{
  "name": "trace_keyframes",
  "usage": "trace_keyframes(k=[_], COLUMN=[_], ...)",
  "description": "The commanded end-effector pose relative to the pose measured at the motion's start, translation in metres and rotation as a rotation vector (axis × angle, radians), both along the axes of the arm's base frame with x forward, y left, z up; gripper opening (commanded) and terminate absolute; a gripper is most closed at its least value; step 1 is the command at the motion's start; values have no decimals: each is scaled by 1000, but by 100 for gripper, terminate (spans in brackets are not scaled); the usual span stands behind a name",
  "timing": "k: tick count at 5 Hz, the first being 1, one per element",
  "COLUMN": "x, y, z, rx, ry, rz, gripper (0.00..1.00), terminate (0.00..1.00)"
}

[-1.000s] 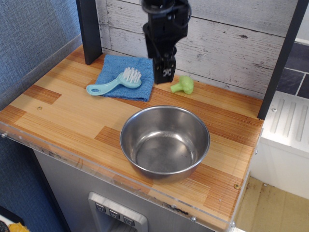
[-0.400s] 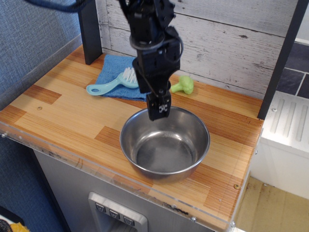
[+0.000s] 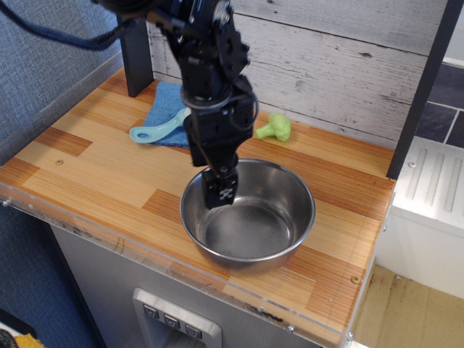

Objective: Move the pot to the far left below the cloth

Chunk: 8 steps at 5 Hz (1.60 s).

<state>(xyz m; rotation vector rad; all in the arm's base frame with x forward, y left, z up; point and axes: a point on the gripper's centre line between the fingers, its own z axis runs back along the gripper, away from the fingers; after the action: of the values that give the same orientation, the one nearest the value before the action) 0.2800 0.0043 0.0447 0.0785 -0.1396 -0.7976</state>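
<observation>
Lowered and swung leftward since a second ago, when it hung high by the back wall, your gripper [image 3: 220, 194] now dips inside the pot [image 3: 248, 213] at its left wall. Whether the jaws are parted or pinched cannot be told from this view; the dark fingertip block hides the gap, and nothing shows them clamped on steel yet.

The pot itself has not shifted: it sits near the front edge of the counter [image 3: 87, 159], right of centre, empty and upright. The cloth [image 3: 166, 109] lies at the back left, half hidden behind the arm, with a brush [image 3: 156, 130] resting across it and a green toy [image 3: 274, 128] just beside the arm on the right.

To do this step well, set one finger inside the rim and one outside, straddling the left wall squarely before closing. Polished steel is likely slippery, so seat the pads well down the wall instead of nipping the lip. A one-sided hold may tilt the pot; lift only slightly, or drag it. The goal looks to be the bare wood in front of the cloth, far left. Keep clear of the brush handle, which sticks out toward that spot.
</observation>
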Motion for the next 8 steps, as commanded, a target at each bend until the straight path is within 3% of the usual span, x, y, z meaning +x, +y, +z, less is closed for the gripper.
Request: trace_keyframes(k=[1,2,6,8], x=[0,0,5,28], y=[12,14,3,11], z=[-13,-16,-11,15], rx=[37,38,33,-10], ry=[-28,-39,-46,-108], rz=[65,83,83,204], gripper=[100,0,0,0], terminate=[0,0,0,0])
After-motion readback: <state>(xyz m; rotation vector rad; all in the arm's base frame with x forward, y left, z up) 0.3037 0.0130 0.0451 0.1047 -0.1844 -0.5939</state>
